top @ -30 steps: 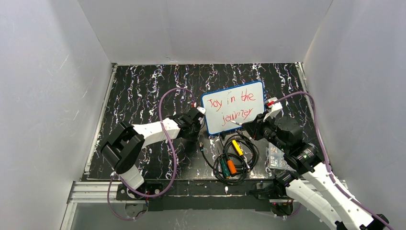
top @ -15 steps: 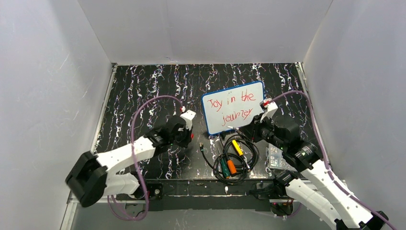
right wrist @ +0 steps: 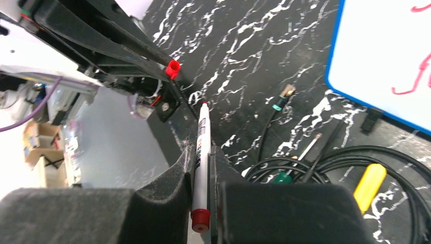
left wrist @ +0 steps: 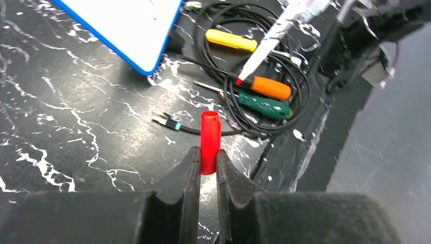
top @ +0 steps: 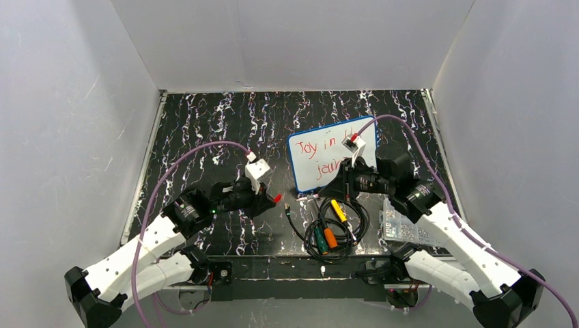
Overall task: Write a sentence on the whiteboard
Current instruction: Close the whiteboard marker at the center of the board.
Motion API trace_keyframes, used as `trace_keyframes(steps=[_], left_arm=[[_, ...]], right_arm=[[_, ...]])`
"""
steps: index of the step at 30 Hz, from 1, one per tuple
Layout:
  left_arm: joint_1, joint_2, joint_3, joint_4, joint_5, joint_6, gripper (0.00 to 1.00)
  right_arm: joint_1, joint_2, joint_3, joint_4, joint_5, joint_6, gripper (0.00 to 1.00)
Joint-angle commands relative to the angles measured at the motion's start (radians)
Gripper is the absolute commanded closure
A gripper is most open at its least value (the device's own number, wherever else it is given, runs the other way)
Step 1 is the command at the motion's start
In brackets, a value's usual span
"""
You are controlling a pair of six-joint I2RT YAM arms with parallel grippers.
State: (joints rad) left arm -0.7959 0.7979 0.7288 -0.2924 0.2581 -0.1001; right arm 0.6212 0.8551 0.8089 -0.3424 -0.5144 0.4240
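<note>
The whiteboard [top: 311, 167] has bare worktop [top: 205, 130] leftward; left end effector [left wrist: 208, 155] clamps a red cap [left wrist: 210, 134], right end effector [right wrist: 202, 152] a marker [right wrist: 204, 129], tips facing.

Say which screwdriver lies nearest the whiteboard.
The yellow screwdriver; the orange screwdriver and green screwdriver lie farther from the whiteboard.

This is a robotics lab test cell: plain white panels [top: 68, 137] wall in a black marbled surface [top: 205, 123]. Two cabled arms [top: 153, 236] bolt to an aluminium rail [top: 123, 273], beside loose screwdrivers [top: 330, 238].
</note>
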Motion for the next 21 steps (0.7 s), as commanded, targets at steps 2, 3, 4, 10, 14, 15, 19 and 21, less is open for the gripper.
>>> trace_keyframes(steps=[2, 3, 4, 10, 14, 15, 19, 21], left_arm=[[-0.005, -0.021, 0.037, -0.155, 0.186, 0.130, 1.00], [-0.006, -0.022, 0.035, -0.152, 0.204, 0.139, 1.00], [-0.006, -0.021, 0.035, -0.149, 0.222, 0.145, 1.00], [-0.006, -0.014, 0.022, -0.125, 0.284, 0.154, 1.00], [-0.005, -0.005, 0.024, -0.118, 0.331, 0.151, 1.00], [-0.005, 0.001, 0.025, -0.119, 0.344, 0.152, 1.00], [-0.005, 0.012, 0.029, -0.115, 0.370, 0.150, 1.00], [-0.006, 0.013, 0.027, -0.109, 0.377, 0.146, 1.00]], right_arm=[[-0.008, 0.033, 0.073, 0.051, -0.163, 0.046, 0.99], [-0.008, 0.039, 0.076, 0.049, -0.176, 0.051, 0.99], [-0.008, 0.045, 0.080, 0.045, -0.184, 0.055, 0.99], [-0.008, 0.061, 0.105, 0.003, -0.217, 0.062, 0.99], [-0.008, 0.072, 0.102, 0.006, -0.230, 0.070, 0.99], [-0.008, 0.074, 0.100, 0.012, -0.232, 0.074, 0.99], [-0.008, 0.079, 0.099, 0.023, -0.242, 0.081, 0.99], [-0.007, 0.081, 0.098, 0.027, -0.246, 0.083, 0.99]])
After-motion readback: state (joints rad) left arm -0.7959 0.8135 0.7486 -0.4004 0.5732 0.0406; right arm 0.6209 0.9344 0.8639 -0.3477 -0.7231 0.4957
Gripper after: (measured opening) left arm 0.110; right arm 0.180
